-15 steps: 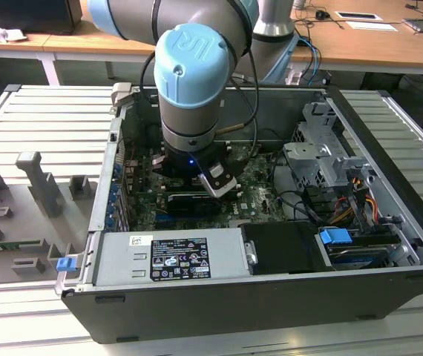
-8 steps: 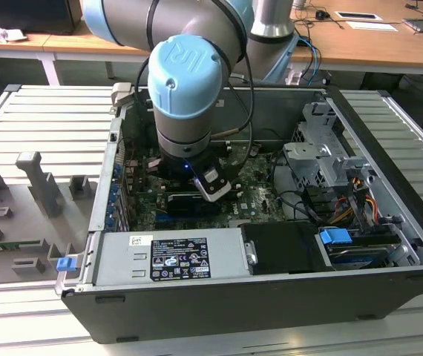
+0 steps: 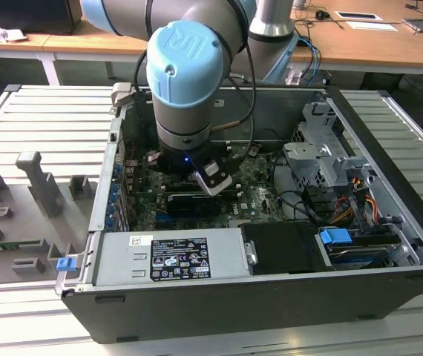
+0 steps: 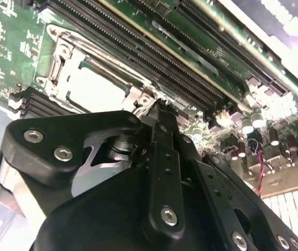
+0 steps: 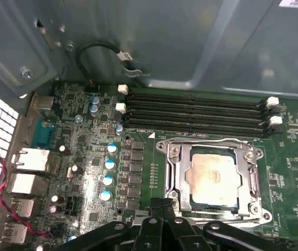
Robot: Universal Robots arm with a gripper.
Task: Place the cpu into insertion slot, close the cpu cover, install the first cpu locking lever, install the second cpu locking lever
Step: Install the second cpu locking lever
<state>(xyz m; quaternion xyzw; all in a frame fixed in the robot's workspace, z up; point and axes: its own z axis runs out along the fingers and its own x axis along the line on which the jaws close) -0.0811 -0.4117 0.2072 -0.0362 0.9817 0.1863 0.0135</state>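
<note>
You are working over a ribbed grey metal table (image 3: pixel 41 111), with pale wooden desks (image 3: pixel 360 44) across the far side of the room. On the table lies an open black computer case (image 3: pixel 271 311), and towards the exterior view's left sit grey moulded fixture blocks (image 3: pixel 37 182) and a small blue clip (image 3: pixel 65 263). Inside the case, along its near edge, lies a grey steel power supply (image 3: pixel 174 256) bearing a label; towards the exterior view's right stand a perforated metal drive cage (image 3: pixel 323 152) and a blue plastic connector (image 3: pixel 335 239) beside bundled coloured wires.

Your arm, with its pale blue joint cap (image 3: pixel 184 55), reaches down into the middle of the case over the green motherboard (image 5: pixel 81 141). The gripper (image 4: pixel 162 107) shows black, bolted linkages; its fingers are pressed together and hold nothing, their tips just beside the socket's edge.

The cpu (image 5: pixel 215 177), a flat square with a dull silver, slightly stained top, sits in the insertion slot (image 5: pixel 179 180). The cpu cover (image 5: pixel 176 168), a thin grey metal frame, lies down around it, the chip showing through the square cut-out. Beyond the socket run four long black memory slots (image 5: pixel 196 112) with white end latches. Small silver-topped capacitors (image 5: pixel 107 180) dot the board near the rear ports (image 5: pixel 26 183).
</note>
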